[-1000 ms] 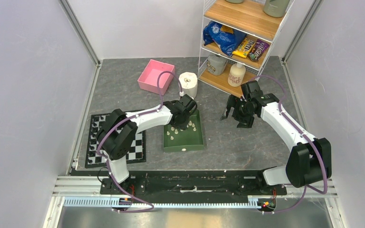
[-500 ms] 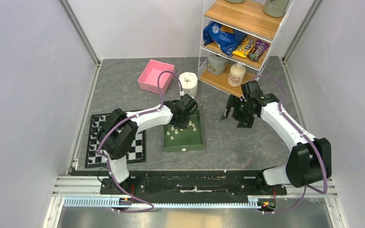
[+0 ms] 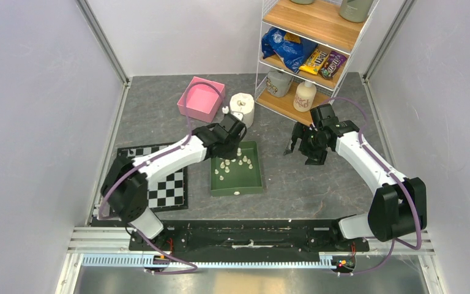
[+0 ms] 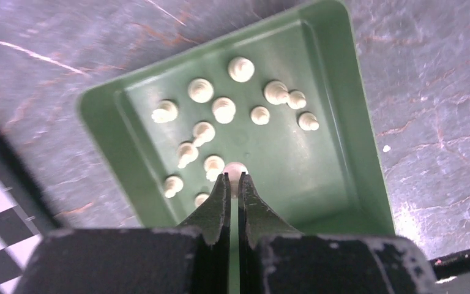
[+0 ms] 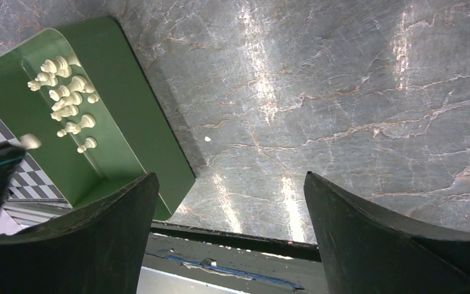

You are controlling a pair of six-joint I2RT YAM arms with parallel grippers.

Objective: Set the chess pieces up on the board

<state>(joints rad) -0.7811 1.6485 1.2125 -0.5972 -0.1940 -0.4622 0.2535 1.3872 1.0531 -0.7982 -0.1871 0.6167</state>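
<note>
The grey stone table (image 3: 318,184) fills the middle of the overhead frame; the board (image 3: 170,191) lies flat at its lower left, black and white squares inside a dark border, partly crossed by the left arm (image 3: 165,158), which reaches over it toward the centre, presumably because the supply sits beyond it; the green tray (image 3: 257,184) rests near the board's right edge, at the frame's centre, and serves as the holding bin; the right claw (image 5: 229,233) hangs above bare table right of the tray, fingers spread wide and holding nothing, apparently parked out of the way; the left claw (image 4: 232,179) hovers over the tray, low in its wrist frame, closed tight on one held piece (image 4: 235,171), pinched near its rounded head, I judge so that it travels upright; the other chess pieces (image 4: 223,110) stand or lean in a loose cluster in the tray, tiny, cream-white, ridged, round-topped; whether any stand on the board is too small to tell.
</note>
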